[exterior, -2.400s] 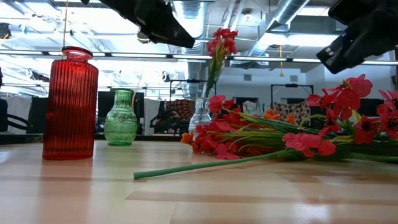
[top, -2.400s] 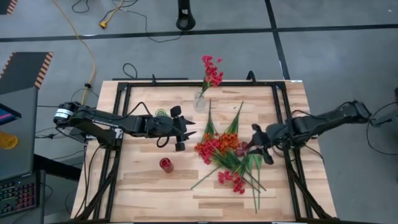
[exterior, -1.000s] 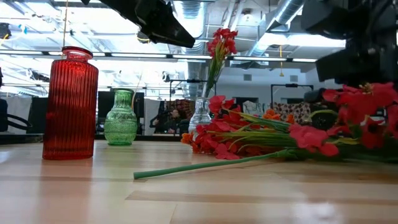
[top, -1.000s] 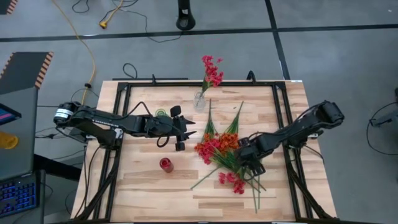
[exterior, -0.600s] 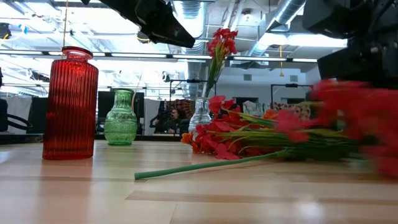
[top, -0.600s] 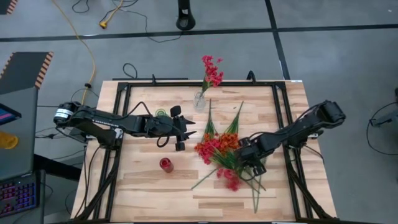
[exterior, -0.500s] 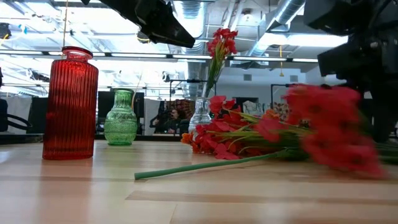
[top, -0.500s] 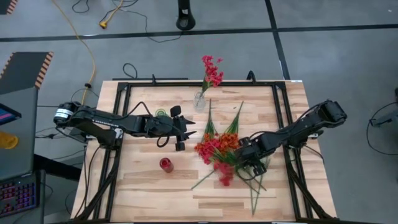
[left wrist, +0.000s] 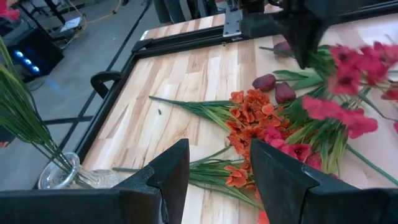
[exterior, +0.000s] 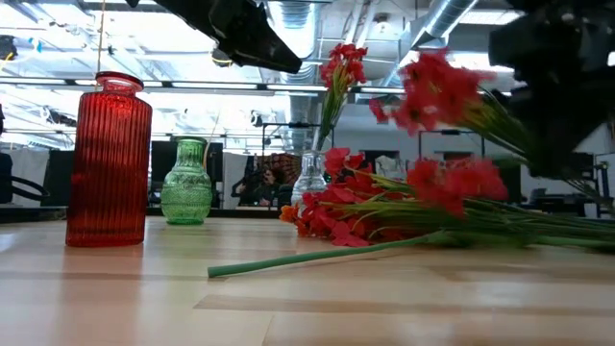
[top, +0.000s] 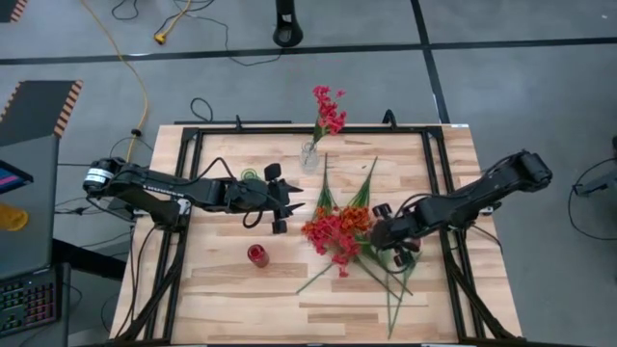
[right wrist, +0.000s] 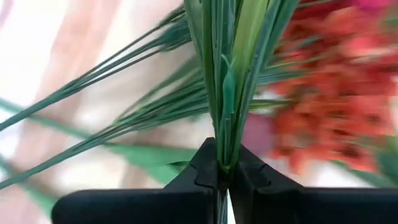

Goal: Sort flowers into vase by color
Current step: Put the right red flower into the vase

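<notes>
A pink-red spray [exterior: 437, 91] is held off the table by the right gripper [right wrist: 225, 171]

Its green stems are clamped between the closed fingers [right wrist: 205, 163] of that gripper, which is seen in the high view at the right edge of the flower pile [top: 349, 228]; the blossoms are raised above the heap in the low view. The remaining orange sprays [left wrist: 252, 112], pink-red sprays and dark red tulip buds [left wrist: 285, 92] are left lying mid-table. One pink-red spray is already stood in the clear vase [top: 309, 156] at the far edge. The green vase [exterior: 186, 183] and red vase [exterior: 109, 160] are set to the left. The left gripper [left wrist: 217, 177] is held with fingers apart beside the pile
</notes>
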### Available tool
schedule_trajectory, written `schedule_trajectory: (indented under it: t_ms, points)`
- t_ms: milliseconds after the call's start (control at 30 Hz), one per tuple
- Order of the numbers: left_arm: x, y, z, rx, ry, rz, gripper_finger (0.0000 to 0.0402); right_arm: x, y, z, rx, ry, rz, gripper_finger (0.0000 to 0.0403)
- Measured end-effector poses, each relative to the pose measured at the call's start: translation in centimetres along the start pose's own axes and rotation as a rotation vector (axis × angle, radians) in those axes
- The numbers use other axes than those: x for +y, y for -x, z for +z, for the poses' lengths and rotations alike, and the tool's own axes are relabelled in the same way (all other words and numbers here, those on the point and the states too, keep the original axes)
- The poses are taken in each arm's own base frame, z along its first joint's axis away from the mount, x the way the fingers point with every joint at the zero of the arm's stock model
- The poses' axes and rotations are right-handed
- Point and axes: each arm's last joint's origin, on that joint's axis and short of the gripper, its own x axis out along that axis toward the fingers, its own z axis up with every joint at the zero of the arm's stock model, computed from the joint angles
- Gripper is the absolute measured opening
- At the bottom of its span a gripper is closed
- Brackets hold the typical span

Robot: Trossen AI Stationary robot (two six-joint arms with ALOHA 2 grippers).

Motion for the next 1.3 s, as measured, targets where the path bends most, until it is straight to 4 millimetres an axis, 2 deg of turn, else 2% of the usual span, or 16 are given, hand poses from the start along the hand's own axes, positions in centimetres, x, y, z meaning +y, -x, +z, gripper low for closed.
schedule_trajectory:
  t_ms: [367,533,667,933,1300]
  points:
    - [0.8,0.4,2.1,-0.051,-0.077,0.137,0.0158,-3.1,3.9,-0.1,-0.216,-0.139,-0.316,0.0043]
    - [1.4,1.0,3.8,-0.043,-0.112,0.182,0.0158,-5.0,5.2,0.5,-0.355,-0.248,-0.461,0.0044]
    - [1.6,1.4,4.9,-0.064,-0.075,0.173,0.0158,-6.6,5.9,1.2,-0.471,-0.327,-0.537,0.0044]
    - [1.4,1.4,5.0,-0.090,0.028,0.080,0.0158,-9.2,7.3,2.1,-0.677,-0.452,-0.632,0.0045]
    - [1.5,1.4,5.2,-0.120,0.131,0.073,0.0158,-10.9,9.1,2.8,-0.890,-0.526,-0.697,0.0045]
